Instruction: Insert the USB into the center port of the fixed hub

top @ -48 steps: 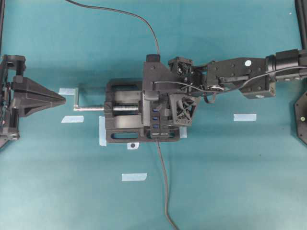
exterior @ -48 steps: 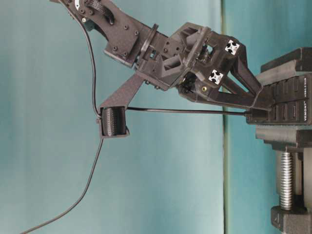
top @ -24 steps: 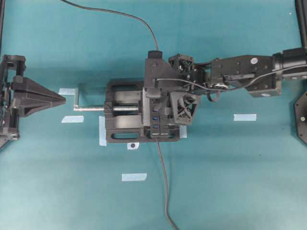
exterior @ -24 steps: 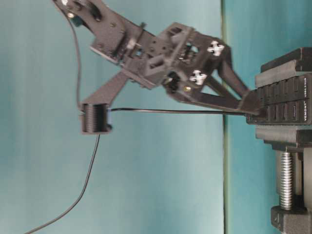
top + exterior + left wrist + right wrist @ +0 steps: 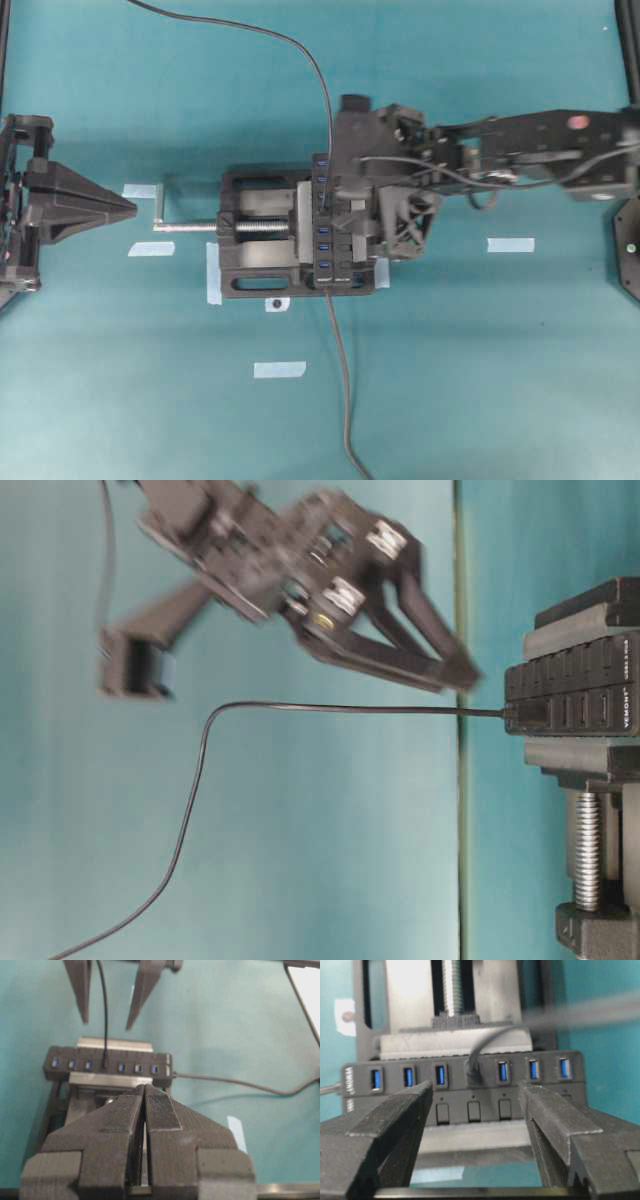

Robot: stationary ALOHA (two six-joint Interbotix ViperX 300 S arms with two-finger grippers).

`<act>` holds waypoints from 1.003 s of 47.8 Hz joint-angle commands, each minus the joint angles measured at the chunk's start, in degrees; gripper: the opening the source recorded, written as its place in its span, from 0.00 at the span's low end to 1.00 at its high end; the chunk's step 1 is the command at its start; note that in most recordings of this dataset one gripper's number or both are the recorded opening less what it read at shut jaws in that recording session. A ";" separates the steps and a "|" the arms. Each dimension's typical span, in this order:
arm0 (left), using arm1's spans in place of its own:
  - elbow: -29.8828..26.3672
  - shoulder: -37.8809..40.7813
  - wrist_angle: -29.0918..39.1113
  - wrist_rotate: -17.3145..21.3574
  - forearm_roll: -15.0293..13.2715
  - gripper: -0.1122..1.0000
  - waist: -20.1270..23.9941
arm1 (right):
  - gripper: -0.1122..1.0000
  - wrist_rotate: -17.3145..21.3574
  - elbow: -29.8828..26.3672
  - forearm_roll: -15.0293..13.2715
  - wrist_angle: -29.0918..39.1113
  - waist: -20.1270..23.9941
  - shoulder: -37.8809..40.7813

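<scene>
The right claw (image 5: 475, 1125), open and empty, now hangs clear above the hub (image 5: 325, 225), no longer touching the USB (image 5: 472, 1076). The USB sits below it in the center port, so the insertion looks done. The left claw (image 5: 145, 1130) stays closed, well away.

Right tool (image 5: 475, 1110) wide open, empty; left tool (image 5: 145, 1110) fingers pressed together.

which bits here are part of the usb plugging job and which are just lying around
Job:
- USB, seated in the center port
- fixed hub
- right claw, open, clear of the plug

Lying about:
- vise holding the hub
- tape strips
- left claw, shut
</scene>
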 commanded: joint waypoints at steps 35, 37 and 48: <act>-1.41 0.09 -0.26 -0.09 0.09 0.10 0.00 | 0.80 2.20 10.02 0.09 -7.47 0.53 -15.21; -1.32 0.09 -0.26 -0.09 0.00 0.10 0.00 | 0.80 2.20 10.81 0.09 -8.96 0.70 -15.91; -1.41 0.09 -0.26 -0.18 0.00 0.10 0.00 | 0.80 2.29 13.18 0.09 -13.10 1.85 -16.70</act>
